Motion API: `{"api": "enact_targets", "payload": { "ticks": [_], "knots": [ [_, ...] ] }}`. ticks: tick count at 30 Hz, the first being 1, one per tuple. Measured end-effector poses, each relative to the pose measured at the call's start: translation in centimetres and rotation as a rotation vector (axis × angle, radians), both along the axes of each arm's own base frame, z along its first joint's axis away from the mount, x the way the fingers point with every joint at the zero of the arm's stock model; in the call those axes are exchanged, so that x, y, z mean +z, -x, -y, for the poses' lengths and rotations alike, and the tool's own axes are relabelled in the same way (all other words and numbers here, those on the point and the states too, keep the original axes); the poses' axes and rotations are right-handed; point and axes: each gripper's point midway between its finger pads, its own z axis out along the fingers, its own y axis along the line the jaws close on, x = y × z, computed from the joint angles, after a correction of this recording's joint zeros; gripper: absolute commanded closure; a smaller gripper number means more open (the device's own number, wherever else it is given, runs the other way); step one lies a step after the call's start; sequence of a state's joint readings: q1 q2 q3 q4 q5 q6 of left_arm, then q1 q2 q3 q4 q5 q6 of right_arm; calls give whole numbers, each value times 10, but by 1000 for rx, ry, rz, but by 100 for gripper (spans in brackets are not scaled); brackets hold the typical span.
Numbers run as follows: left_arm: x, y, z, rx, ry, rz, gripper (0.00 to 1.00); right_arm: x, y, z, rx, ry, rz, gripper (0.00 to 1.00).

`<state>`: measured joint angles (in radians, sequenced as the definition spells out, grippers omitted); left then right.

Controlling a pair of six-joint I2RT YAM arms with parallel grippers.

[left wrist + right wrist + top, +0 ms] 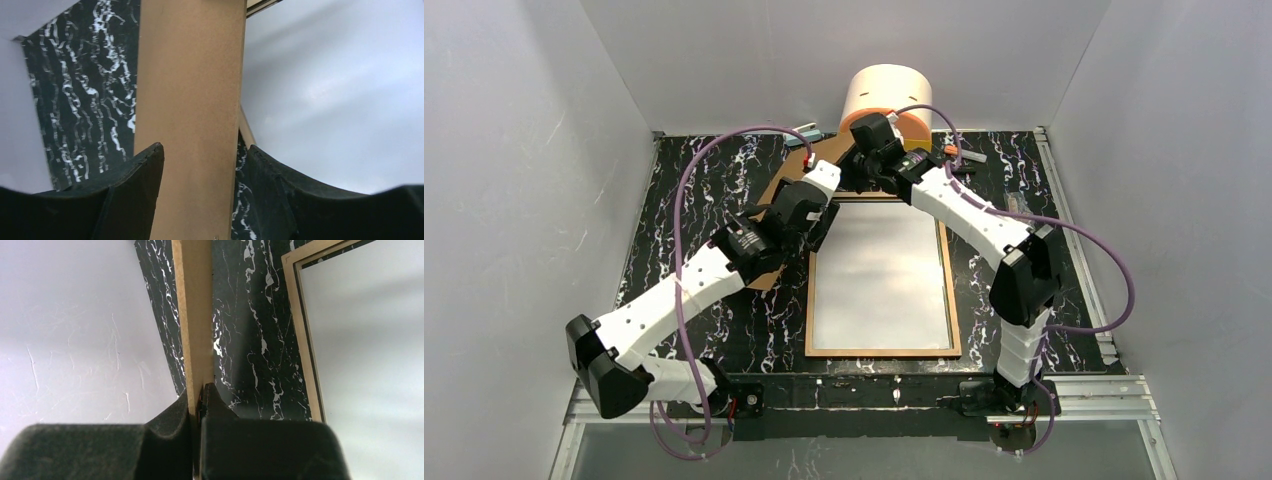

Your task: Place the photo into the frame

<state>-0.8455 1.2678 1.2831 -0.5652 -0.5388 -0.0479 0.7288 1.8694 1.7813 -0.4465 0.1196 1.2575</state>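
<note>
The frame (882,351) lies flat at the table's middle, tan rim up. A white sheet, the photo (879,275) with its plain back up, fills the frame; its print is hidden. The frame's rim (305,340) and the white sheet (370,340) also show in the right wrist view. A brown backing board (779,188) is tilted up off the table by the frame's far left corner. My right gripper (861,180) is shut on the board's edge (195,315). My left gripper (819,225) is open over the board (190,100), with the white sheet (340,90) to its right.
A peach cylinder (886,95) stands at the back wall. Small items lie at the back: one near the left (807,132), an orange one to the right (949,150). White walls close in on three sides. Purple cables loop over both arms.
</note>
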Motion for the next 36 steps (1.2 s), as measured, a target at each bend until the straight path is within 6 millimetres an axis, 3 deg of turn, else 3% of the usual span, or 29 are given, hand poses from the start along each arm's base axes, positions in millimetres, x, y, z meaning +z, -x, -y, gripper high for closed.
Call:
{"api": "enact_targets", "payload": {
  "ticks": [6,9,11,14,19,28,36],
  "knots": [
    [-4,-7,-15,58,-93,21,53,-3,-8,-14,-1,-14,-27,99],
    [-7,-8,-19,75,-125,22,72,-5,-9,-16,-2,-14,-36,99],
    [-8,-9,-21,79,-139,21,78,-5,-9,-16,-4,-13,-42,99],
    [-8,-8,-22,75,-156,21,79,-6,-8,-16,-10,-19,-54,99],
    [-10,-10,-27,79,-206,23,71,-7,-10,-18,-17,-31,-66,99],
    [-20,-15,-38,113,-322,26,66,-14,-10,-25,-2,-43,-93,99],
    [-27,-15,-44,124,-368,19,95,-12,-8,-29,10,-62,-101,97]
  ]
}}
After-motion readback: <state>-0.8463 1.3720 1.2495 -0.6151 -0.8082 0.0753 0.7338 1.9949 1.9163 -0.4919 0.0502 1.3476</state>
